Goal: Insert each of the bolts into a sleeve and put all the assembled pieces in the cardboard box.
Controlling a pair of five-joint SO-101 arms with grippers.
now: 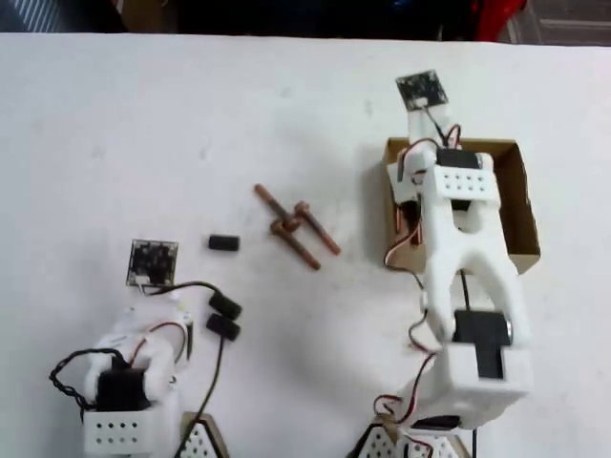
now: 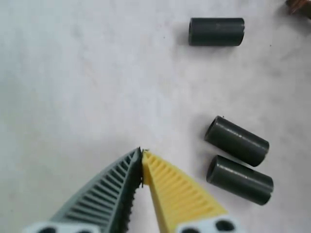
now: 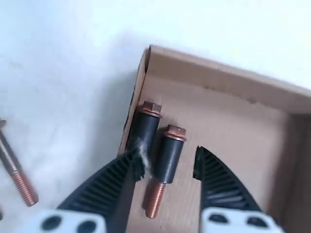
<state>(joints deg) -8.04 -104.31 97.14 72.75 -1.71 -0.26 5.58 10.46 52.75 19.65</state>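
The right tool [image 3: 168, 159] is spread wide above the box [image 3: 214, 73] — two sleeved bolts [image 3: 146, 128] are contained inside. The left tool [image 2: 142, 156] is pinched closed, empty, beside two sleeves [image 2: 237, 141].

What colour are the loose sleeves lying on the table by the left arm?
The sleeves are black, plain and matte; they show best in the left wrist view.

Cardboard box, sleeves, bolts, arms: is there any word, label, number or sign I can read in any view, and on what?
No readable text in any view.
Cardboard box: plain walls, no print or label visible.
Sleeves: plain black, no markings.
Bolt heads: any stamping is too small to read.
Circuit boards on the arms, high view: markings too blurred to read.
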